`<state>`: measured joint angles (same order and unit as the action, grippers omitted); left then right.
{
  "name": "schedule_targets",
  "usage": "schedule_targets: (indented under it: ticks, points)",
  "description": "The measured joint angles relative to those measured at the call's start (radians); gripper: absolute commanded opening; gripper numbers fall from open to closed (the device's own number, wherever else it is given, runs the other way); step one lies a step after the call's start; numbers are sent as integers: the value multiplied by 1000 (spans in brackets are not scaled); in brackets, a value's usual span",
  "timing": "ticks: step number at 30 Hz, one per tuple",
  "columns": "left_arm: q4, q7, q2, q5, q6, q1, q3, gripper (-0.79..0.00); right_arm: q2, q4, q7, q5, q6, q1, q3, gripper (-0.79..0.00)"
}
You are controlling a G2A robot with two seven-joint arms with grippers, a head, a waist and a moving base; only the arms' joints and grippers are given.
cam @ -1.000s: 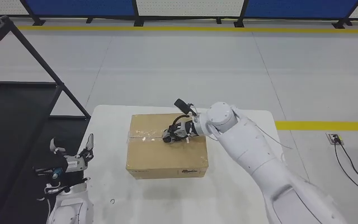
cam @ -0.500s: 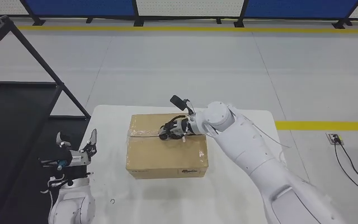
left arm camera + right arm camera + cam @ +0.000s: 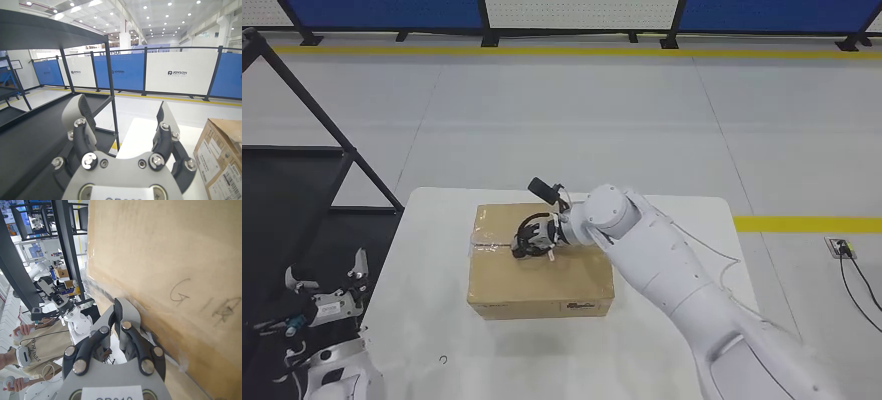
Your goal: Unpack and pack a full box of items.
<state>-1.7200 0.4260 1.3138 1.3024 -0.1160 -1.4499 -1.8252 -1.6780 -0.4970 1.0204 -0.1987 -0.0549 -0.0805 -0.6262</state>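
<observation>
A shut brown cardboard box (image 3: 542,275) stands on the white table (image 3: 662,330), its top flaps joined by a clear tape seam (image 3: 492,240). My right gripper (image 3: 527,243) rests shut on the box top, fingertips pressed against the seam. In the right wrist view the right gripper (image 3: 118,311) lies along the torn, crinkled tape (image 3: 98,289) on the box (image 3: 170,256). My left gripper (image 3: 325,272) hangs open and holding nothing off the table's left edge. The left wrist view shows the left gripper (image 3: 122,113) with the box (image 3: 221,151) off to one side.
A black metal shelf rack (image 3: 292,190) stands left of the table, close beside the left gripper, and its shelf (image 3: 37,132) sits right by the fingers. The table has bare room in front of and to the right of the box.
My right gripper has slid left along the tape seam on the box top. My left gripper has drawn back leftward, away from the table edge, staying open.
</observation>
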Motion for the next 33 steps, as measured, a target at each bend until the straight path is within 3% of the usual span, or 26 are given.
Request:
schedule_targets:
  ticks: [16,22,33]
  points:
    - [2,58,3,-46,-4,-53,-52,-95,-132,111,-81,-41,22,48,39,-785]
    - [4,108,6,-75,6,-75,-71,-65,-180,164,-122,-35,31,61,52,-785]
    - [23,151,7,-66,46,-89,-78,-68,-227,265,-137,-54,34,81,32,-785]
